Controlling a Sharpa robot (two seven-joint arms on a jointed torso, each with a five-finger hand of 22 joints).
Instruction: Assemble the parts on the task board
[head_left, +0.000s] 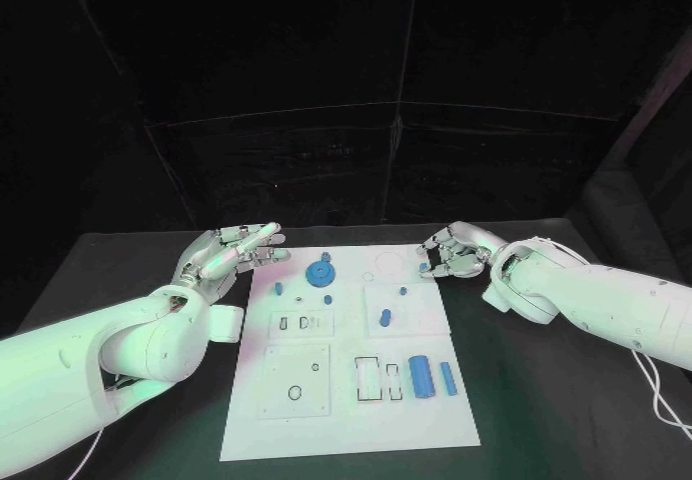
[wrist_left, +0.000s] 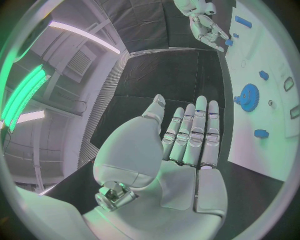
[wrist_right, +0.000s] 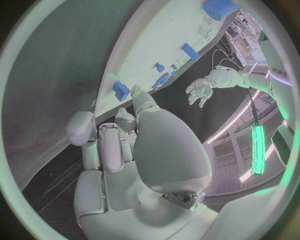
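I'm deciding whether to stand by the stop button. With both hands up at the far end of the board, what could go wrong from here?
1. The right hand has its fingers curled at the task board edge beside a small blue part; a slightly off grasp could flick that part away.
2. The left hand is open close to the board's far left corner; a sideways reach toward the blue gear could nudge the board and shift the loose cylinders.

The task board (head_left: 351, 400) looks like smooth matt white plastic on a dull black tabletop (head_left: 548, 400). Blue parts (head_left: 421, 376) seem plastic; both hands' fingers (wrist_left: 200, 130) gleam like silvery metal.
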